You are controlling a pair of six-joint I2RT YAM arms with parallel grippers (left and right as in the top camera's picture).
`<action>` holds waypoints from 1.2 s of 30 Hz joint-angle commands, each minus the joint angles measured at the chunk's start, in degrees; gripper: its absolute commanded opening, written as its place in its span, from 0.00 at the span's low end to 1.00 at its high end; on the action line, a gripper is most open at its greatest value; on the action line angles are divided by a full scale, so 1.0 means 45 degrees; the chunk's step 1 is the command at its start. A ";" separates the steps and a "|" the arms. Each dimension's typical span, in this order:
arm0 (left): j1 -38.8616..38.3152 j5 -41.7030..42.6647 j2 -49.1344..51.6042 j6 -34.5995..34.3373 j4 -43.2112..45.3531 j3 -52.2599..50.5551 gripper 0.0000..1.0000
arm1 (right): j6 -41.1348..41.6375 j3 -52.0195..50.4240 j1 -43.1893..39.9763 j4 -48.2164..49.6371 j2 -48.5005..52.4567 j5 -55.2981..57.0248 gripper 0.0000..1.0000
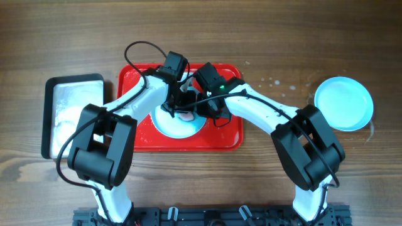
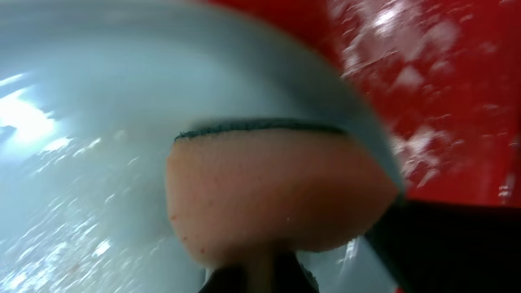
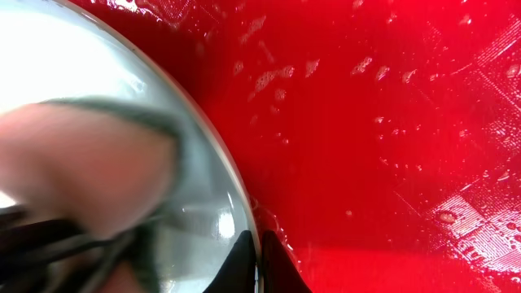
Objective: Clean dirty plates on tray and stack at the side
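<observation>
A pale turquoise plate (image 1: 179, 127) lies on the red tray (image 1: 229, 135). My left gripper (image 1: 183, 107) is shut on a pink sponge with a dark green scouring face (image 2: 277, 195) and presses it on the wet plate (image 2: 89, 106). My right gripper (image 3: 254, 264) is shut on the plate's rim (image 3: 232, 187), one finger on each side. The sponge (image 3: 81, 171) shows blurred in the right wrist view. A second plate (image 1: 343, 103) lies on the table at the far right. The third plate is not in view.
A black-rimmed silver metal tray (image 1: 70, 113) with foam stands left of the red tray. White foam streaks the red tray (image 3: 383, 122). Water drops spot the wood table (image 1: 273, 81) between tray and right plate. The arm bases stand at the front edge.
</observation>
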 commanded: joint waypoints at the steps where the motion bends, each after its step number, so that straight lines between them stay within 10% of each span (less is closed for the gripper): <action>1: -0.0214 0.0593 0.0539 0.0291 0.0695 -0.0340 0.04 | -0.0005 -0.0049 0.0024 -0.0024 0.0350 0.0151 0.04; 8: -0.0204 -0.7825 0.0539 -0.3327 0.0219 -0.0340 0.04 | -0.0005 -0.0049 0.0024 -0.0024 0.0350 0.0151 0.04; 15: 0.0112 -0.9913 0.0539 -0.3769 -0.1690 -0.0340 0.04 | 0.0000 -0.0049 0.0024 -0.0015 0.0350 0.0151 0.04; 24: 0.1773 -0.6815 0.0350 -0.3808 -0.5722 -0.0087 0.04 | -0.0005 -0.0049 0.0019 0.0087 0.0350 -0.0189 0.04; 36: 0.4080 0.0223 -0.2667 -0.0267 -0.5999 0.1812 0.04 | -0.0345 -0.0049 -0.0223 0.0559 0.0350 -0.1535 0.04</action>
